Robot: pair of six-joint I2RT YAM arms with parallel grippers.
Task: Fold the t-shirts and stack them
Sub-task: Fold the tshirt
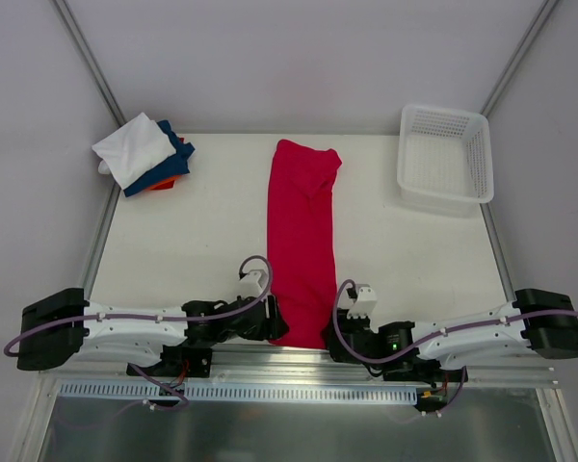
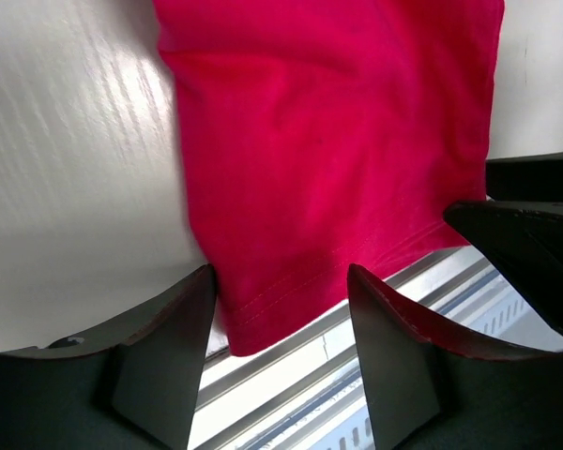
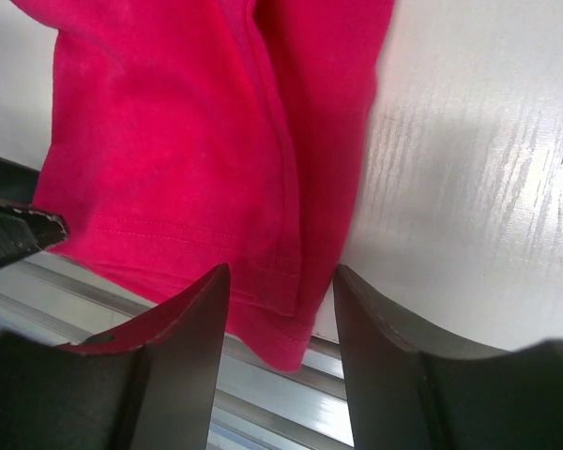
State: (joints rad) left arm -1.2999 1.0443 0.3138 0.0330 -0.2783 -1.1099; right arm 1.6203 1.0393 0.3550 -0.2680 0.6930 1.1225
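Observation:
The crimson-red t-shirt (image 1: 302, 241) lies folded into a long narrow strip down the table's middle, its hem hanging over the near edge. My left gripper (image 1: 275, 320) is open at the hem's left corner (image 2: 263, 323), jaws straddling it. My right gripper (image 1: 333, 339) is open at the hem's right corner (image 3: 296, 319), jaws straddling it. Neither has closed on the cloth. A stack of folded shirts sits at the far left: white (image 1: 135, 149) on top, dark blue (image 1: 173, 159) under it, orange (image 1: 159, 183) peeking out below.
A white lattice basket (image 1: 445, 159) stands at the far right corner. The table's metal rail (image 1: 299, 361) runs along the near edge under both grippers; it also shows in the left wrist view (image 2: 300, 361). Frame posts rise at the back corners.

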